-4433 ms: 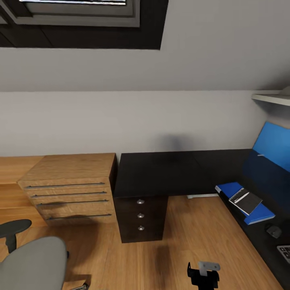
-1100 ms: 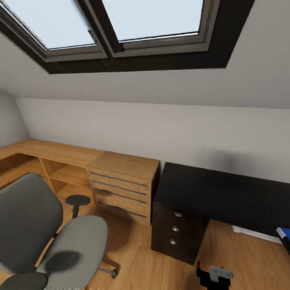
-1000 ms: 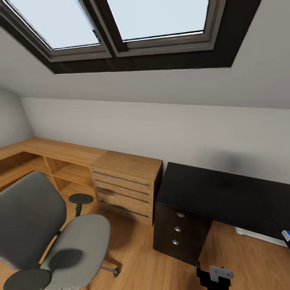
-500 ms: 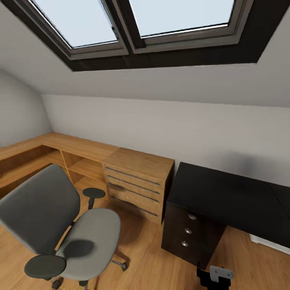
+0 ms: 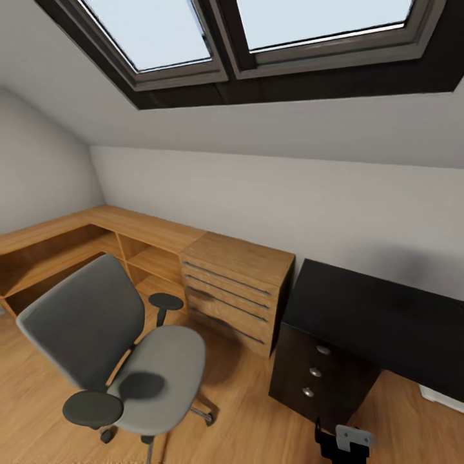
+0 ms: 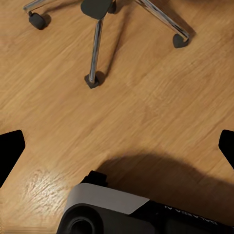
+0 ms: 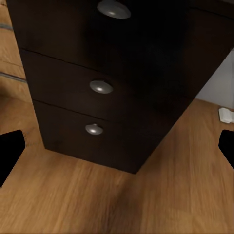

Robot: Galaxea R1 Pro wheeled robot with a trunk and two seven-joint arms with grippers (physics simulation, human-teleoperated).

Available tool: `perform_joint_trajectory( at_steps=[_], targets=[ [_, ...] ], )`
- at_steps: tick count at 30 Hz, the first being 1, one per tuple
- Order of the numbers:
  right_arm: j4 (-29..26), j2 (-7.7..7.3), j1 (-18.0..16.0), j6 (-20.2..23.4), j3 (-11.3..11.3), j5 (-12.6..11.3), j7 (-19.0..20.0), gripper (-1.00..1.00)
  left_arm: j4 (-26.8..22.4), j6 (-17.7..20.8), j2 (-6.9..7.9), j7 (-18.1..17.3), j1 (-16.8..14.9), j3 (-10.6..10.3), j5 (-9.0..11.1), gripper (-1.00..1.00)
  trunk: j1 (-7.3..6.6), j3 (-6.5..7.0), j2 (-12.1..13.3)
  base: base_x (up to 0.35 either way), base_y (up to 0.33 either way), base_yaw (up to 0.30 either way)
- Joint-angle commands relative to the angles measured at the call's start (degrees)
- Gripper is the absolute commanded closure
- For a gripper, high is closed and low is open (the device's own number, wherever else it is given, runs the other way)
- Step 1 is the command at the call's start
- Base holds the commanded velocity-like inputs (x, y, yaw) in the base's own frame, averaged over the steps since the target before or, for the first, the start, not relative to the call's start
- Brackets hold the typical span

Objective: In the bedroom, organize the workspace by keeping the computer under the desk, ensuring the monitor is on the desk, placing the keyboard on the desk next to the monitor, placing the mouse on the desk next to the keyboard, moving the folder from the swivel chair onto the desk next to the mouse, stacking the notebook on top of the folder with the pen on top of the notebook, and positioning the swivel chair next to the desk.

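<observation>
head view: the swivel chair (image 5: 122, 357) stands on the wood floor (image 5: 245, 432) at lower left, grey back toward the left wall, grey seat facing the desk side, two round black armrests, one near the camera, one on the far side. bits of chrome base w/ castors show under the seat. nothing lies on the seat. it sits well apart from the desk (image 5: 380, 322), w/ open floor between.

the desk's glossy black top runs along the back wall at right; its black three-drawer unit (image 5: 316, 374) w/ three round silver knobs stands under the left end. touching or just beside that end is a light wooden drawer chest (image 5: 235, 290) w/ four long dark handles, and left of it low wooden shelving (image 5: 71, 248) wraps into the corner. two skylights (image 5: 258, 26) in dark frames sit in the sloped ceiling above. a white strip, prob the desk's leg foot, shows at far right on the floor.

left wrist view: left gripper (image 6: 117, 151) hangs over bare floor, dark fingertips at both edges of the frame, spread wide, holding nothing. chair's chrome legs and black castors lie ahead of it.

right wrist view: right gripper (image 7: 117, 151) likewise wide open and empty, facing the drawer unit's front, knobs in a column. part of a gripper mount (image 5: 341, 441) shows at the bottom edge of the head view.
</observation>
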Motion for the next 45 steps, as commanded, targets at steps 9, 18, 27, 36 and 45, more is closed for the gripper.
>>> perform_joint_trajectory(
  at_steps=[9,18,27,36,45],
  targets=[
    [-0.1,0.01,0.0,-0.5,0.5,0.0,-0.5,-1.00,1.8,-0.5,0.62,0.3,-0.1,0.0,0.8,-1.00,0.01,-0.72,-0.1,0.000,0.000,0.173],
    [2.0,0.18,0.5,-7.8,0.6,0.2,-0.5,-1.00,2.2,-4.0,3.29,0.3,-0.1,0.1,0.8,-1.00,0.01,-1.36,-0.1,0.000,0.000,0.170],
    [2.5,2.99,5.0,-18.7,0.7,0.5,-1.0,-1.00,9.3,-25.0,3.52,0.0,-0.1,0.9,2.1,-1.00,0.01,-2.06,-0.1,0.000,0.000,0.155],
    [2.2,1.68,5.4,-18.7,0.7,0.4,-1.0,-1.00,10.6,-29.4,3.19,0.0,-0.1,0.5,2.1,-1.00,0.01,-2.76,-0.1,0.000,0.000,0.154],
    [2.3,1.43,5.4,-18.7,0.7,0.4,-1.0,-1.00,10.7,-29.4,3.29,0.1,-0.1,0.9,2.2,-1.00,0.01,-3.37,-0.1,0.000,0.000,0.181]
  ],
)
